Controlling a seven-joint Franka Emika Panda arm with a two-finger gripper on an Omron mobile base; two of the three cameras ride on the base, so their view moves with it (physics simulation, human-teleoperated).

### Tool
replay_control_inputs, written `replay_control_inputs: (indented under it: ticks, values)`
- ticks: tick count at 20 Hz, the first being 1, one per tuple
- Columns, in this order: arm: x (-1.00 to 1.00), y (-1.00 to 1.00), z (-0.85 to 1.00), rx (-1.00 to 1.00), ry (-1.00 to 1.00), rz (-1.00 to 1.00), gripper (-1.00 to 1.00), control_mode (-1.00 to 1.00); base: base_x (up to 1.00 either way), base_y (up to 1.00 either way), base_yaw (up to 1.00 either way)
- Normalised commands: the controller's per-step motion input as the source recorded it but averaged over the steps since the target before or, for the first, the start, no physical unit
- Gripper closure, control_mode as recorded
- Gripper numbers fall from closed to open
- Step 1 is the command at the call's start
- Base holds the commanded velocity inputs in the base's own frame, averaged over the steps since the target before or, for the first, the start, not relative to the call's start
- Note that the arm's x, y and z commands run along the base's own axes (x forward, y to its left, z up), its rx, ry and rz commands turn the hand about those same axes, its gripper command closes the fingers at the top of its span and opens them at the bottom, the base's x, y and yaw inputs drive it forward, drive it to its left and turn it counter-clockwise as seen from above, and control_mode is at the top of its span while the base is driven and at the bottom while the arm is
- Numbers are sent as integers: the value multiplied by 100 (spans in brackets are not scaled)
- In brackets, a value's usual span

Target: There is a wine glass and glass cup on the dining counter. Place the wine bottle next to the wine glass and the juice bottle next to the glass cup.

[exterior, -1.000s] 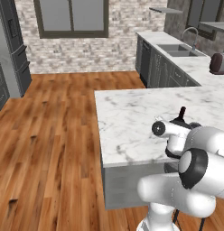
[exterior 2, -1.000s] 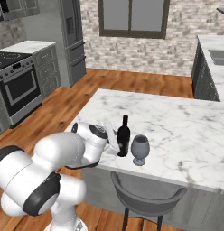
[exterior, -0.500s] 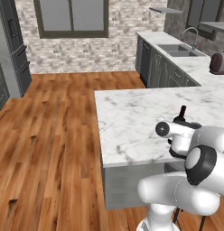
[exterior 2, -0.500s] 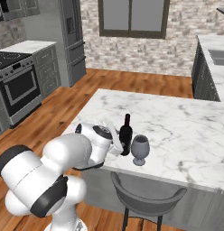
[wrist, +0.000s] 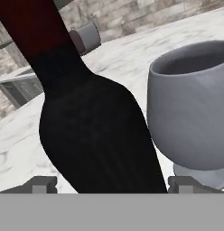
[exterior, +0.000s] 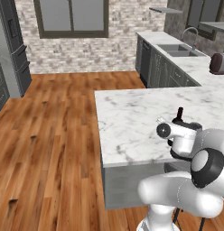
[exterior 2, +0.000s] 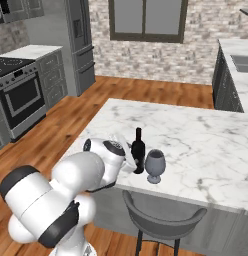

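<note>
Wine bottle (exterior 2: pixel 138 151) is standing upright on the dining counter (exterior 2: pixel 211 140), close to the near edge on our side, and the wine glass (exterior 2: pixel 155 165) sits just beside it, a small gap between the two. From the right base view we see the bottle's dark body and slim neck clearly, with the grey glass to its right, above the back of a grey stool (exterior 2: pixel 163 217) tucked under the overhang.

Our gripper (wrist: pixel 111 182) is right up against the bottle. In the hand view the black body with its dark red patch higher up fills most of the picture, leaning across because the hand is rolled, and the two finger tips (wrist: pixel 40 184) sit on either side of the bottle's body. They bracket it closely, but we honestly can't tell if they're pinching the bottle or just sitting beside it, since the pads are mostly cut off at the bottom. The wine glass bowl and foot show just to the right of the bottle there.

From the left base view, only the bottle's neck pokes up behind our white wrist. Further back, a grey paper-towel roll (exterior: pixel 217 63) lies on the marble worktop by the sink (exterior: pixel 177 49).
</note>
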Motion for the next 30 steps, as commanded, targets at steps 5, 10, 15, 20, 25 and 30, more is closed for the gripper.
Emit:
replay_control_inputs:
  ticks: [5, 10, 15, 20, 25, 30]
  values:
    - [0, 16, 0, 0, 0, -3, -100, -100, 0, 0, 0]
    - [0, 19, 0, 0, 0, -2, -100, -100, 0, 0, 0]
    - [-2, 25, 0, 0, 0, -1, -100, -100, 0, 0, 0]
    - [-16, 29, 5, 5, 6, 0, -100, -100, 0, 0, 0]
    - [-29, 16, 36, 13, 16, 0, -100, -100, 0, 0, 0]
    - [-33, 13, 47, 5, 16, 8, -100, -100, 0, 0, 0]
